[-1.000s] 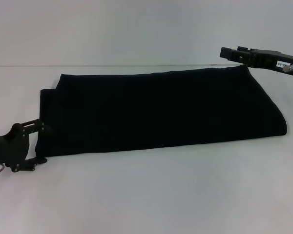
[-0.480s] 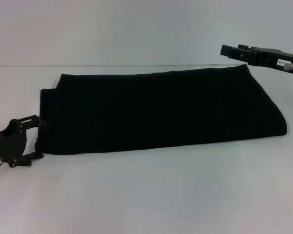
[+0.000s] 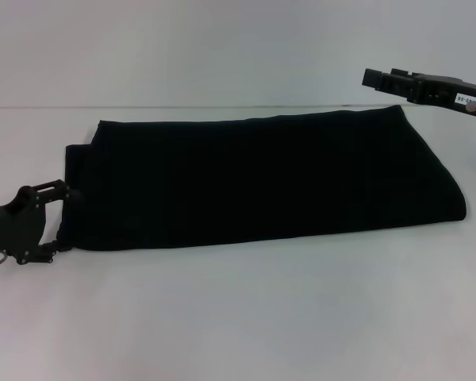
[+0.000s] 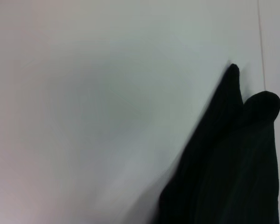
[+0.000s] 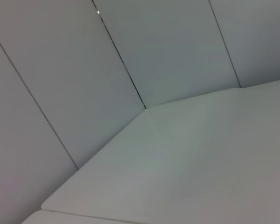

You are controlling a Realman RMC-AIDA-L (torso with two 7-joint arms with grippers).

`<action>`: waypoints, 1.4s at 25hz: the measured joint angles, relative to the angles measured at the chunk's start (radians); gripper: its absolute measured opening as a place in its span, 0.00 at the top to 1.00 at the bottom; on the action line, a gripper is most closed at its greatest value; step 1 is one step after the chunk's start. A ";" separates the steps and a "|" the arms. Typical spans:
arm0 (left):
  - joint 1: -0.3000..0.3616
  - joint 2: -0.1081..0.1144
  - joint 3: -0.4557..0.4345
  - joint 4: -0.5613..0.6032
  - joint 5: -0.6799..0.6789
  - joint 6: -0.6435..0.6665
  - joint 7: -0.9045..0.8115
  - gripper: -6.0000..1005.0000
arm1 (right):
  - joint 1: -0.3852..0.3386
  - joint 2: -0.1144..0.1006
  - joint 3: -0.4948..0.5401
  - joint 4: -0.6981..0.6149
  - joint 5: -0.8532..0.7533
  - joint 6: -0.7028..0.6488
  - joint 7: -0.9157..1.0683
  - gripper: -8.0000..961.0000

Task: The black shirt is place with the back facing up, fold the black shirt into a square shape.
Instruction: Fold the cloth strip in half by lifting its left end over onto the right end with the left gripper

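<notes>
The black shirt (image 3: 262, 178) is laid flat on the white table (image 3: 246, 317) as a long band, wider than it is deep; it appears already folded lengthwise, so a square is judged to need its ends brought together next.

The left gripper (image 3: 58, 218) is held low at the shirt's left end, just at the near-left corner. Its jaws are spread apart, one finger above the cloth edge and one down by the table, and nothing is clamped between them. This placement suits pinching that corner, though whether the fabric is touched cannot be told. In the left wrist view, only a folded dark edge of the shirt (image 4: 224, 158) is seen against the table.

The right gripper (image 3: 377, 79) is held raised above the shirt's far-right corner, clear of the fabric, seemingly kept out of the way or readied for that corner. Whether its fingers are apart or together cannot be told. Only bare table and wall panels (image 5: 107, 70) are shown by the right wrist view.
</notes>
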 joint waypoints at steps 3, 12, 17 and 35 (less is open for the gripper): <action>-0.002 0.001 0.002 0.000 0.001 0.002 0.005 0.10 | 0.000 0.000 0.000 0.000 0.000 0.000 0.000 0.23; -0.005 0.002 0.002 0.000 0.000 0.014 0.058 0.10 | 0.003 0.000 0.000 0.000 0.002 0.001 0.000 0.23; -0.006 0.003 0.015 0.003 0.007 0.016 0.084 0.10 | 0.004 0.000 0.000 0.000 0.002 0.001 -0.002 0.23; -0.005 0.001 0.044 0.011 0.025 0.016 0.115 0.46 | 0.006 -0.001 0.001 0.000 0.002 0.001 -0.003 0.23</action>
